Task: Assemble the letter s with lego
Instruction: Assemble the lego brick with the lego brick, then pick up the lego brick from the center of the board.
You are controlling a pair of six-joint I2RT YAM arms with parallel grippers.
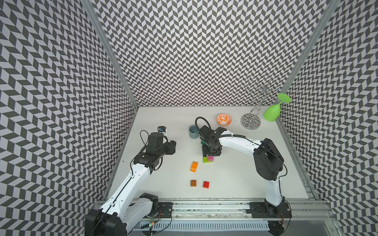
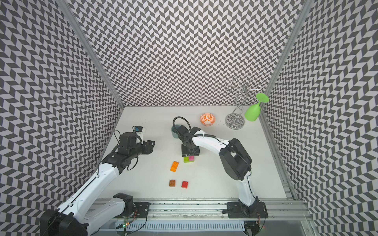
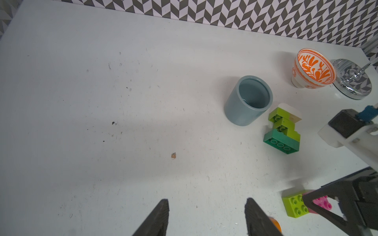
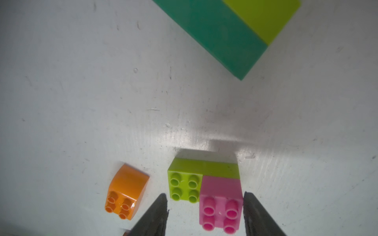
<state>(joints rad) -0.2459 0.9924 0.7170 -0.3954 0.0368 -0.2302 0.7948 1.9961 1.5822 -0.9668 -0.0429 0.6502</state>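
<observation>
Just released: right gripper (image 4: 205, 196) straddling pink brick (image 4: 221, 197)

Its jaws are standing apart, gripping nothing, having just let go of the pink brick; the pink brick is sitting on a lime brick (image 1: 205, 159) just below centre in a top view; left gripper (image 3: 206, 202) is waiting wide, empty; the stack (image 3: 283, 130) is lying by the cup (image 3: 248, 100).

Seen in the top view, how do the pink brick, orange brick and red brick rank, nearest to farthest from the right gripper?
1. pink brick, directly at the right gripper.
2. orange brick, to its left.
3. red brick, lowest in the view.
</observation>
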